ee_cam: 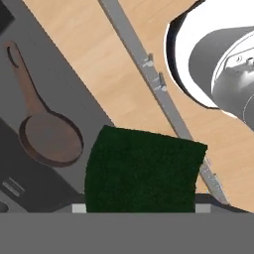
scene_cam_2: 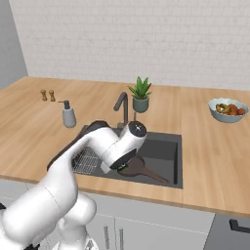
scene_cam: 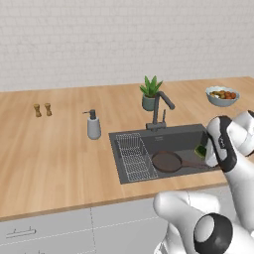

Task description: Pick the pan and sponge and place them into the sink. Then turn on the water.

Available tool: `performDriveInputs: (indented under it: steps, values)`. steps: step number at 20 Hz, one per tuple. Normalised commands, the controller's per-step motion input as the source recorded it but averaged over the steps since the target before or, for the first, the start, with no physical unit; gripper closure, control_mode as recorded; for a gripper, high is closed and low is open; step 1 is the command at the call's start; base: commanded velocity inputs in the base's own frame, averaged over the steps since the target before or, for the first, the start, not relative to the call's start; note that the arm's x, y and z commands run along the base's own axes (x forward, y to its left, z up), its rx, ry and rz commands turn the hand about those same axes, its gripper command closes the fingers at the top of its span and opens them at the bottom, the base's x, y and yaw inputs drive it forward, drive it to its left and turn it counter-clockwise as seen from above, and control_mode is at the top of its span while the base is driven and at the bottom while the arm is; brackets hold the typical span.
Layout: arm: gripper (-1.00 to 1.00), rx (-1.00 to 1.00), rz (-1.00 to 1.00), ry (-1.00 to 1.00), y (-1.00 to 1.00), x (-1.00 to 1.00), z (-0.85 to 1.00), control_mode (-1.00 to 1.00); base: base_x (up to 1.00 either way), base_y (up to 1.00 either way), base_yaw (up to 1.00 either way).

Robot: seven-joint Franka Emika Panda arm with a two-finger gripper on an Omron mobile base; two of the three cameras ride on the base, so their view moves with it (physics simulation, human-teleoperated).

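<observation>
Counter: wood top with the sink (scene_cam: 163,133) let into it, backed by a white brick wall.
Pan: the pan (scene_cam: 167,161) is seen lying flat on the basin floor beside the wire rack (scene_cam: 133,156), handle toward the right wall.
Sponge: the sponge (ee_cam: 141,171) is held between the jaws of the gripper (ee_cam: 141,209), dark side to the hand camera; a green edge (scene_cam: 201,150) is seen at the right side of the basin, above the pan handle.
Gripper: clamped on the sponge, jaws partly apart around it.
Risk, drop point: the sponge seems to be over the basin's front edge; if it is let go there, it may be left on the rim or counter.
Risk, faucet: the faucet (scene_cam: 159,110) lever is yet to be worked; the plant (scene_cam: 150,93) just behind could be knocked by a wide swing.
Risk, pan: the handle could be struck if the hand is lowered far.
</observation>
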Motion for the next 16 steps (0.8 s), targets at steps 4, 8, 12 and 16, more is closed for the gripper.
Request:
performDriveInputs:
  steps: [4,8,12,16]
  values:
    - [1.00,0.05,0.00,0.00,-0.30,0.62,-0.10,-1.00,0.00,0.00,0.00]
    - [1.00,0.03,0.00,0.00,-0.23,0.62,-0.20,-1.00,0.00,0.00,0.00]
    - [1.00,0.02,0.00,0.02,-0.18,0.62,-0.33,-1.00,0.00,0.00,0.00]
    - [1.00,0.00,0.00,0.03,-0.01,0.54,-0.53,-1.00,0.00,0.00,0.00]
